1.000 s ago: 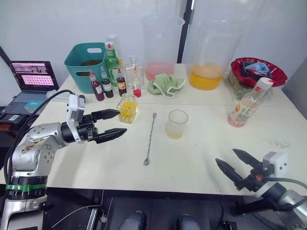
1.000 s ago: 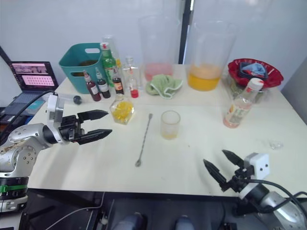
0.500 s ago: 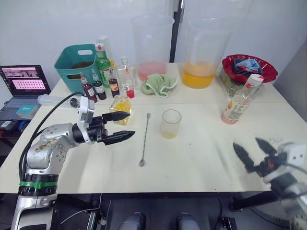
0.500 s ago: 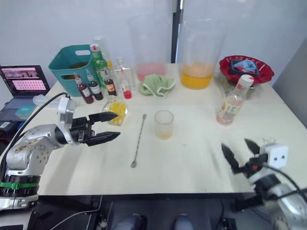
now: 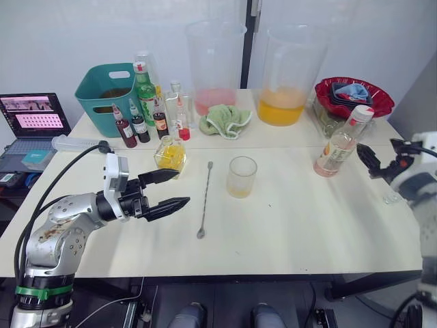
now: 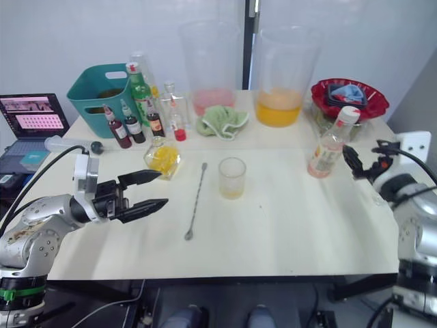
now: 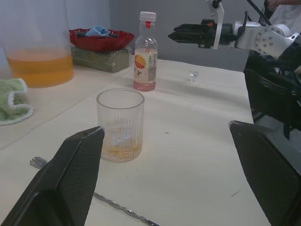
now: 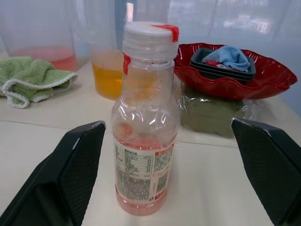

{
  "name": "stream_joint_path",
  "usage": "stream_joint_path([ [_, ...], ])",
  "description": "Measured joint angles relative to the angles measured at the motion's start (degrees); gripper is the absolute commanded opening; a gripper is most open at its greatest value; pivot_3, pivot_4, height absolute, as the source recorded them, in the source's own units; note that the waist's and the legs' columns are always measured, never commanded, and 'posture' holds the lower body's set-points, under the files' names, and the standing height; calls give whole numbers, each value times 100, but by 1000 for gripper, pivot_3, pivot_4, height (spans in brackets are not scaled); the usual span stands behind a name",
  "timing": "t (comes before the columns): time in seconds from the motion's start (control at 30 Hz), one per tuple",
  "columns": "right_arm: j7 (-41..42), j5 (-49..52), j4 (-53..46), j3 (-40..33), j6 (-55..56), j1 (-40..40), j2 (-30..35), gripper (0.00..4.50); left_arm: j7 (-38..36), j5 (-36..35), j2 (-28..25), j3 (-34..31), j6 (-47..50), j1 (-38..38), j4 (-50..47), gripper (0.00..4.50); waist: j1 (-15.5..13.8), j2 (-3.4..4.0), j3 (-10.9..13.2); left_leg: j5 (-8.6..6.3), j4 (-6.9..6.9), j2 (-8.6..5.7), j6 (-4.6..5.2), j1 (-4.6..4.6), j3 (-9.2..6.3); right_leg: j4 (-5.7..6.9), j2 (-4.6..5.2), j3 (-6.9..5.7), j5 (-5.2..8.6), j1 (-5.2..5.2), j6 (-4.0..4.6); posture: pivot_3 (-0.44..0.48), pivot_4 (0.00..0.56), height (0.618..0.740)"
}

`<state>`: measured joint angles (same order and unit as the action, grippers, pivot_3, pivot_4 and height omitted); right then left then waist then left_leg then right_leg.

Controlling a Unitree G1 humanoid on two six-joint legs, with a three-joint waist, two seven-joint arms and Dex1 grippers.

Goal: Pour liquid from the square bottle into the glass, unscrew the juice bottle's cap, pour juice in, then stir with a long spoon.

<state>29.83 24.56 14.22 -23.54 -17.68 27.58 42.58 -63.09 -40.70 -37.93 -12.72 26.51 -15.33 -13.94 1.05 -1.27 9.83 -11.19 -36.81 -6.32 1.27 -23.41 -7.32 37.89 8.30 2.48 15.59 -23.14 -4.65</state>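
So the glass (image 5: 242, 176) sits mid-table with a bit of yellowish liquid at the bottom. Everything else is easiest placed off it. The long spoon (image 5: 204, 199) lies flat just to its left, and the square bottle (image 5: 170, 152) stands upright a little further left and back. The left gripper (image 5: 168, 190) hovers to the left of the spoon, fingers spread wide, holding nothing. Well off to the glass's right stands the juice bottle (image 8: 145, 123), upright, with the juice bottle's cap (image 8: 150, 29) screwed on. The right gripper (image 6: 354, 162) is just beside that bottle, fingers wide apart and empty, bottle framed between them but not touched.
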Motion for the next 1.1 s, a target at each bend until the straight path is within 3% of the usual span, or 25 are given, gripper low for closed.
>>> stream_joint_path([
  [0.17, 373, -298, 1013, 346, 297, 843, 64, 4500, 212, -109, -5, -105, 8, 210, -253, 4483, 0, 0, 0, -2, 0, 2, 2, -1, 2, -4, -1, 1, -1, -1, 1, 0, 150, 740],
  [0.6, 780, -913, 2796, 857, 1101, 2087, 56, 4500, 551, -217, -31, -174, 9, 490, -654, 4483, -8, 1, 0, -2, 2, 6, 1, -7, 2, -21, -6, -1, -4, -2, 5, 0, 150, 740],
  [0.93, 878, -992, 4017, 890, 1441, 2737, -95, 1412, 620, -214, -30, -152, -10, 509, -655, 4500, -9, 1, 1, -2, 4, 9, 0, -8, 2, -26, -10, -2, -7, -1, 9, 0, 150, 740],
  [1.1, 1003, -995, 4154, 889, 1579, 2773, -75, 1202, 609, -214, 1, -104, -20, 387, -596, 4500, -8, 2, 1, -2, 5, 9, 0, -9, 1, -27, -10, -2, -7, -2, 9, 0, 150, 740],
])
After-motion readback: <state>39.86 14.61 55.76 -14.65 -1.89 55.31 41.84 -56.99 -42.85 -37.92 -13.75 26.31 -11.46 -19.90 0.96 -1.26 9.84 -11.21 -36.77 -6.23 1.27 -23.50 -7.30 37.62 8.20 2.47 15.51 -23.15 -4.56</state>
